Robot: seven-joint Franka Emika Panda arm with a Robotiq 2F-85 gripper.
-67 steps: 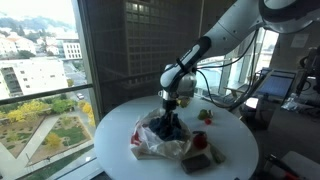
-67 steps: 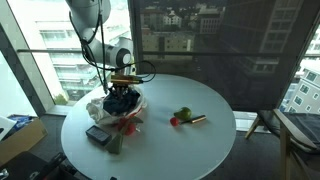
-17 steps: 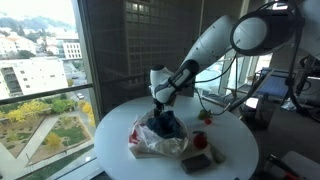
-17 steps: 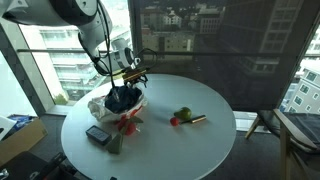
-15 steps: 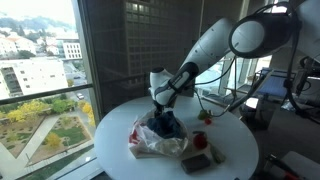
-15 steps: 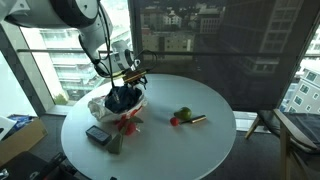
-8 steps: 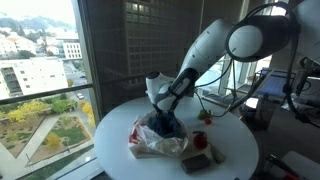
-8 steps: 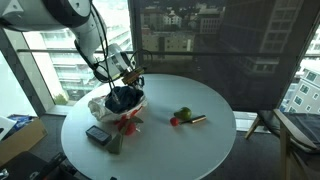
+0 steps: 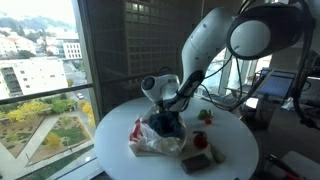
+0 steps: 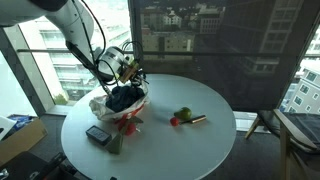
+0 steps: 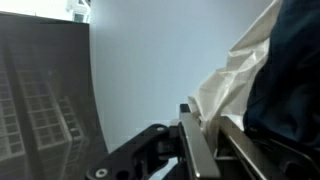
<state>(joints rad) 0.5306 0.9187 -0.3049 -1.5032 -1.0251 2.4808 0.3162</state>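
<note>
My gripper is clenched on the thin rim of the white bag, which slumps at the left of the round table around a dark blue bundle, so I judge a slow, straight lift best, lest the plastic slip or tear.

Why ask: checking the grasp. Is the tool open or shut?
Shut on the white bag, it seems: the wrist view shows the tool, fingers close together, the bag's edge between them.
</note>
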